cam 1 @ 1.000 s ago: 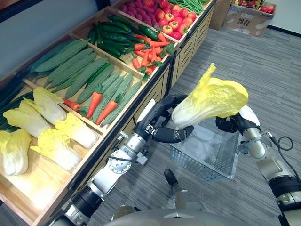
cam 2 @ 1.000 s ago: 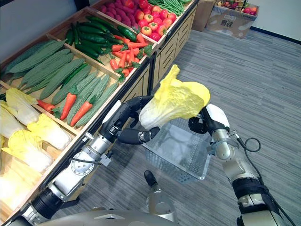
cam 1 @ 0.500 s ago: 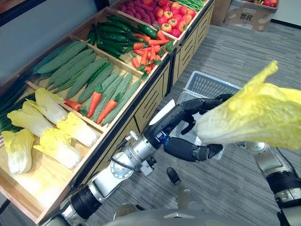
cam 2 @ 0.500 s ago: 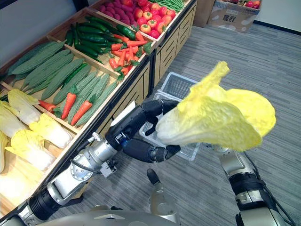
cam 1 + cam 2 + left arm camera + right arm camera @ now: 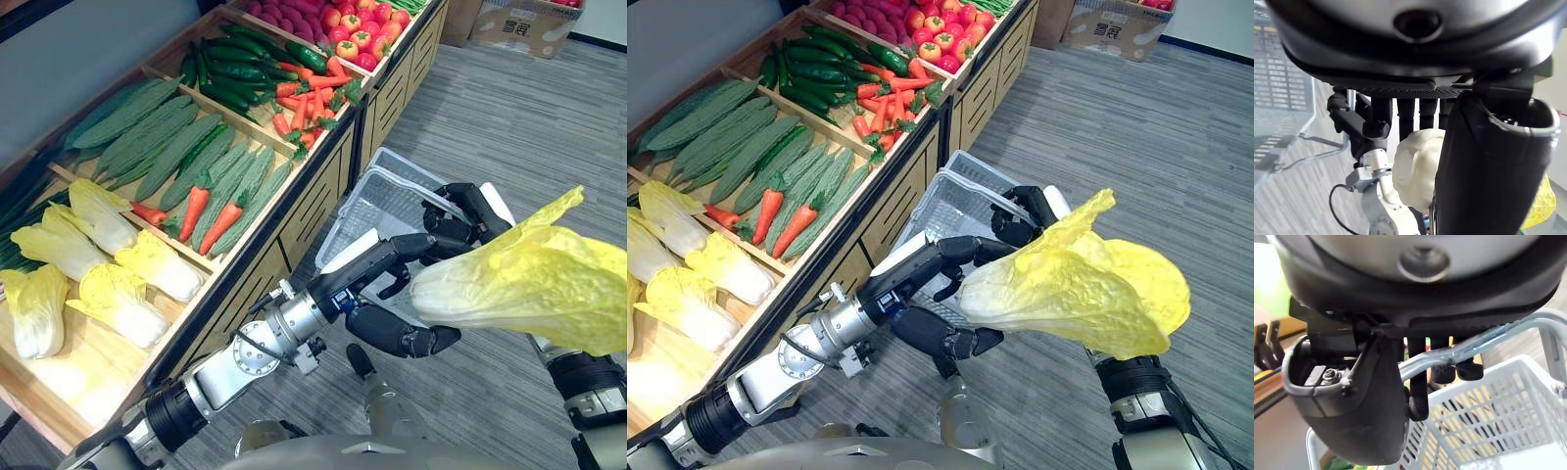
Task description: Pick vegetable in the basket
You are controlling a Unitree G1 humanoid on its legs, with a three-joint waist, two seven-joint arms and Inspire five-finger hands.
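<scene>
**Cabbage aloft beside a hanging basket**

On the far left, the slanted wooden display shelf (image 5: 59,387) carries more pale yellow leafy cabbages (image 5: 118,308) in its nearest compartment. Long ridged green gourds (image 5: 176,157) with a few orange carrots (image 5: 196,213) fill the next one along.

The left hand (image 5: 387,328) reaches out from the shelf side. Its fingers and thumb are curled around the white stem end of the large yellow-green napa cabbage (image 5: 529,289). The left wrist view shows that pale base pinched between them.

Behind the left hand is the light grey plastic mesh basket (image 5: 377,211), hanging roughly level so that its opening faces up toward the camera. The right hand (image 5: 470,211) carries it, fingers hooked over the thin metal wire handle (image 5: 1488,340), as the right wrist view shows. The cabbage is off the shelf and in the air. It is not in the basket, and its leafy end points to the robot's right, past the right hand.

The risks lie in the drop:
- The grip is on the stem end only, so the heavy leafy end may lever the cabbage loose.
- The basket may tip under it, so a cabbage released now may roll out onto the floor.
- The two hands are close together, and swinging the cabbage in could knock the right hand or the handle.
</scene>
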